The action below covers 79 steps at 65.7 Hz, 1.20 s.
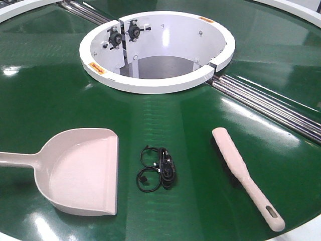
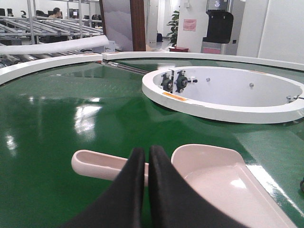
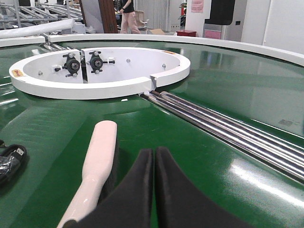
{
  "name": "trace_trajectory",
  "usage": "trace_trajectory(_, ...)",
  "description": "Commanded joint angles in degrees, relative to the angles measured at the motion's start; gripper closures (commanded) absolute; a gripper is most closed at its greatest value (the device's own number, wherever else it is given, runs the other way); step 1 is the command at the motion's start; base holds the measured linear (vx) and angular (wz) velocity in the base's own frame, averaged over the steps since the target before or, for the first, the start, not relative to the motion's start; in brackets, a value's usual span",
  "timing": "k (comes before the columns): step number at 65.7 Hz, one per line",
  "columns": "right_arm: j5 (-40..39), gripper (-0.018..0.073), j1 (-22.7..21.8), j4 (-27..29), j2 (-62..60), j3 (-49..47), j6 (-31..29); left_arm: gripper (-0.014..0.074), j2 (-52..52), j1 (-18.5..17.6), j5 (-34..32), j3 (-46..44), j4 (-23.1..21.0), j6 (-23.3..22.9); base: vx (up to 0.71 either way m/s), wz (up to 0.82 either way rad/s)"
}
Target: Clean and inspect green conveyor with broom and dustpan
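Overview of the green conveyor (image 1: 165,115), seen from the front and from both wrists. The glossy belt surrounds a white hub (image 1: 150,85); silver roller strips (image 1: 271,108) run outward from the hub toward the right edge.

The dustpan (image 1: 83,170) lies flat on the belt at the near left. Its handle points left and its flat lip faces right. The broom (image 1: 246,175) lies at the near right, set diagonally, with the slotted handle end nearest the front edge. A coiled black cable (image 1: 159,168) rests between the two, touching neither.

Left wrist view: the left gripper (image 2: 146,153) hovers over the dustpan handle, just beside the scoop, with its black fingers pressed together.

Right wrist view: the right gripper (image 3: 153,153) has its fingers likewise closed against each other. It sits just to the right of the broom, whose handle runs alongside the fingers. Whether they touch cannot be told.
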Motion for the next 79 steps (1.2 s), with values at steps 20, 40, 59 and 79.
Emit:
trace_trajectory(20,-4.21,0.0568,-0.22,-0.4,-0.61,0.17,-0.07,0.0603,-0.8,-0.01,-3.95,0.59,-0.18,-0.33,0.0,0.0)
trace_trajectory(40,-4.21,0.0568,-0.22,-0.4,-0.61,0.17,-0.07,0.0603,-0.8,-0.01,-3.95,0.59,-0.18,-0.33,0.0,0.0)
trace_trajectory(59,-4.21,0.0568,-0.22,-0.4,-0.61,0.17,-0.07,0.0603,-0.81,-0.01,-3.9,0.59,0.91,0.33,0.0,0.0)
trace_trajectory(79,-4.21,0.0568,-0.22,-0.4,-0.61,0.17,-0.07,0.0603,-0.81,-0.01,-11.18,-0.06,0.91,0.51,0.0,0.0)
